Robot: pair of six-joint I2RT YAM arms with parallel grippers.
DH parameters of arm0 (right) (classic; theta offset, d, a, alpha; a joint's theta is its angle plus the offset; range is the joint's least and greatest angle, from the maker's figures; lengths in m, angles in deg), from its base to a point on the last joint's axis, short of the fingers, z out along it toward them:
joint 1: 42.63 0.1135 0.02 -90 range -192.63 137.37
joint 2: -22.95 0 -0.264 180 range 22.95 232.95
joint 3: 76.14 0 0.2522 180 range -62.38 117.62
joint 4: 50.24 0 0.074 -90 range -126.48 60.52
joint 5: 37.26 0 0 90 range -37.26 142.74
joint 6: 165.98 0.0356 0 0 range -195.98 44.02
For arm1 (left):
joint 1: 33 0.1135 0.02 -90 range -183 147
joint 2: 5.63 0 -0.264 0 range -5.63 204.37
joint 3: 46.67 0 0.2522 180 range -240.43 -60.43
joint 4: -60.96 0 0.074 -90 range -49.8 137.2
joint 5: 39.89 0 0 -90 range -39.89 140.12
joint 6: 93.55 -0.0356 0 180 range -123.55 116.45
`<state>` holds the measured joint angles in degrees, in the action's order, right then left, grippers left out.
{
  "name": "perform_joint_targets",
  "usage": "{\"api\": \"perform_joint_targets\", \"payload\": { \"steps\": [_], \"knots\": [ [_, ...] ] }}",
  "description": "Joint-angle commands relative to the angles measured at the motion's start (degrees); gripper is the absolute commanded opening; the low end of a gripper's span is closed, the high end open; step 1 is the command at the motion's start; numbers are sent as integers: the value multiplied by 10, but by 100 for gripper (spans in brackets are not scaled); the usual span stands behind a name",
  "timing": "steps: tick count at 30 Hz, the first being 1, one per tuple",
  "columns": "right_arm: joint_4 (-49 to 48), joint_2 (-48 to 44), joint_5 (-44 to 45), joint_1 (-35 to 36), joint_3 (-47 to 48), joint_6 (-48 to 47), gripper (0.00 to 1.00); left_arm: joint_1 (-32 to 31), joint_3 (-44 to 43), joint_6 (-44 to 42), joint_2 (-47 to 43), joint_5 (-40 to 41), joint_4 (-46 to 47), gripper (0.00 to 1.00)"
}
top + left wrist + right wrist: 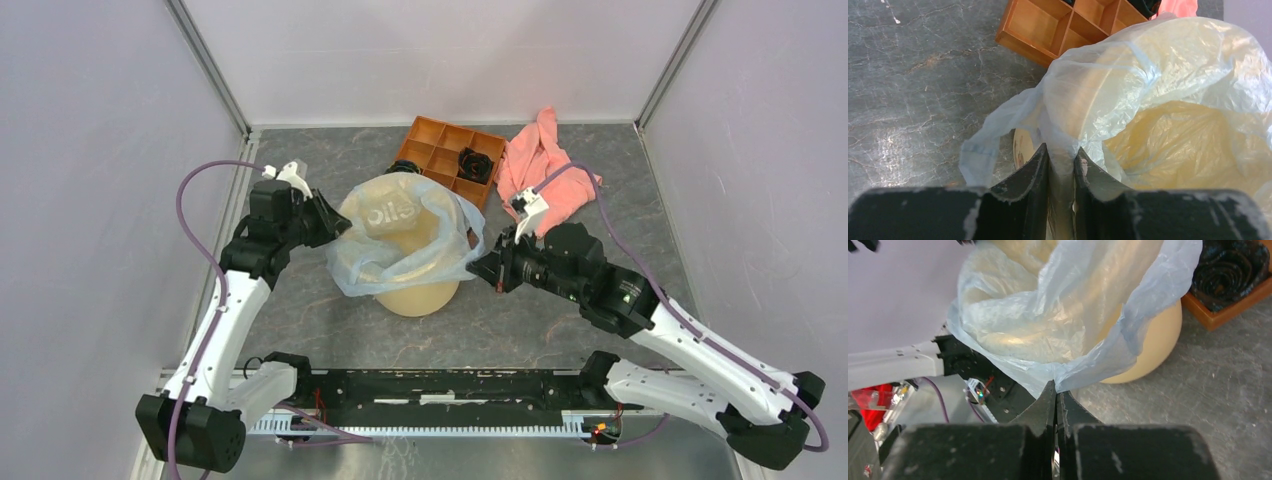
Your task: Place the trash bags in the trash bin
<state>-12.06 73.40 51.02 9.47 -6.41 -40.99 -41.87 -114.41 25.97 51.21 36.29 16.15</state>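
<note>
The pale blue-grey trash bag (400,262) is spread open over the tan-yellow trash bin (418,296), which stands mid-table. My left gripper (330,222) is shut on the bag's left rim; in the left wrist view the film (1098,80) is bunched between the jaws of that gripper (1062,152), with the bin's wall (1023,146) just behind. My right gripper (484,268) is shut on the bag's right edge; in the right wrist view that gripper (1055,387) pinches the film (1058,325) above the bin (1153,350).
An orange compartment tray (425,150) with a black coiled item (475,165) stands behind the bin. A pink cloth (545,165) lies at the back right. White walls close in both sides and the back.
</note>
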Motion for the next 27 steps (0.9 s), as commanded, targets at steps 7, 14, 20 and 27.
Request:
{"api": "perform_joint_targets", "payload": {
  "steps": [7,14,20,27],
  "knots": [
    [-3,-28,76,3,-121,-67,0,-1,0,25,-30,21,23,14],
    [-77,35,99,2,-155,-125,2,-1,-36,5,-69,92,-55,4],
    [-163,102,39,2,-182,-149,4,-1,-34,17,-107,135,-86,2],
    [-248,184,-1,-5,-164,-152,5,-1,-22,41,-136,189,-98,4]
  ]
}}
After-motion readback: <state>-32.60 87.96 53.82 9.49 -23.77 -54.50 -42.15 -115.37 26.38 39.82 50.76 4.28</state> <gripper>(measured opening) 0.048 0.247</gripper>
